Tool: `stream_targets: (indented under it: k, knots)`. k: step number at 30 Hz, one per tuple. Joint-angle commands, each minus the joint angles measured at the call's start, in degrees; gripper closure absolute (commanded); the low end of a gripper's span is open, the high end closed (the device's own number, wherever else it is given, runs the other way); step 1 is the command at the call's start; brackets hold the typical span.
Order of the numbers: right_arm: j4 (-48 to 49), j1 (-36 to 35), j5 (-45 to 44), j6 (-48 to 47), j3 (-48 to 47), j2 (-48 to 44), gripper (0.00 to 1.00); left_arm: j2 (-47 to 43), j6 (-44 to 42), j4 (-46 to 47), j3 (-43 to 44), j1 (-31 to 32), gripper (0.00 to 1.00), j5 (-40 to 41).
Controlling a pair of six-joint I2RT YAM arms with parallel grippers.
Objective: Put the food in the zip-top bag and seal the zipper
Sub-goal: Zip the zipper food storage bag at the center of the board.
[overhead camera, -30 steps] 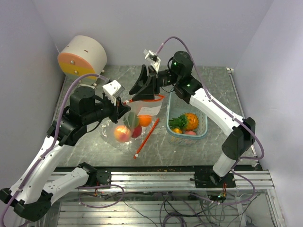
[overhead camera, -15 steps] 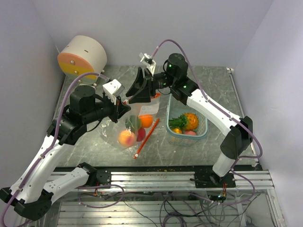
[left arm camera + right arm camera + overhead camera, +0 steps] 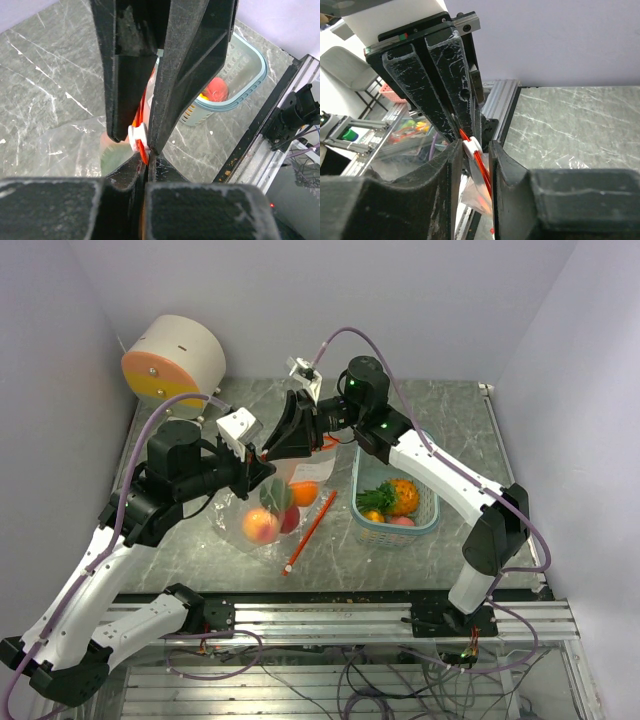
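The right tool is closing around the slider and the left tool (image 3: 264, 462) is pinching shut on the zipper (image 3: 145, 150), holding the bag (image 3: 236, 512) taut for sealing; food (image 3: 260, 526) is sitting inside, more in the basket (image 3: 433, 502).

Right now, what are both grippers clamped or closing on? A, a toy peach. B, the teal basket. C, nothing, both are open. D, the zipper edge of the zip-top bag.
D: the left gripper pinches the zip-top bag along its orange zipper, and the right one is closing around the white slider.
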State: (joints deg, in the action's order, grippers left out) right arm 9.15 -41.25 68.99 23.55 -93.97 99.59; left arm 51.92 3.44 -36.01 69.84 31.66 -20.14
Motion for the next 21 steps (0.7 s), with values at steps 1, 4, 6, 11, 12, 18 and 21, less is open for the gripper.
stream_targets:
  k: [1, 4, 6, 11, 12, 18, 21]
  knots:
    - [1.8, -0.1, 0.8, 1.1, -0.6, 1.1, 0.77, -1.2, -0.1, 1.2, 1.6, -0.4, 0.93, 0.5]
    - [2.0, 0.4, 1.5, 1.8, 0.3, 0.8, 0.83, -1.6, -0.9, 0.2, 2.1, -0.4, 0.93, 2.6]
    - [2.6, 0.9, 2.3, 2.6, 1.0, 0.6, 0.87, -1.8, -1.2, -0.3, 2.4, -0.4, 0.93, 3.3]
    - [-3.6, 3.1, 2.7, -1.2, 2.0, -0.2, 0.91, -2.2, -1.7, -1.4, 3.3, -0.4, 0.93, 4.8]
    - [-4.3, 3.7, 2.8, -1.6, 2.5, -0.4, 0.91, -2.4, -1.7, -1.4, 3.3, -0.4, 0.93, 5.0]
    - [-8.5, 5.6, 2.9, -3.9, 5.8, -1.6, 0.92, -2.7, -1.6, -1.1, 3.5, -0.4, 0.93, 6.7]
    - [-14.3, 5.7, 2.4, -8.1, 6.7, -2.4, 0.92, -2.7, -1.8, -1.5, 3.6, -0.4, 0.93, 8.1]
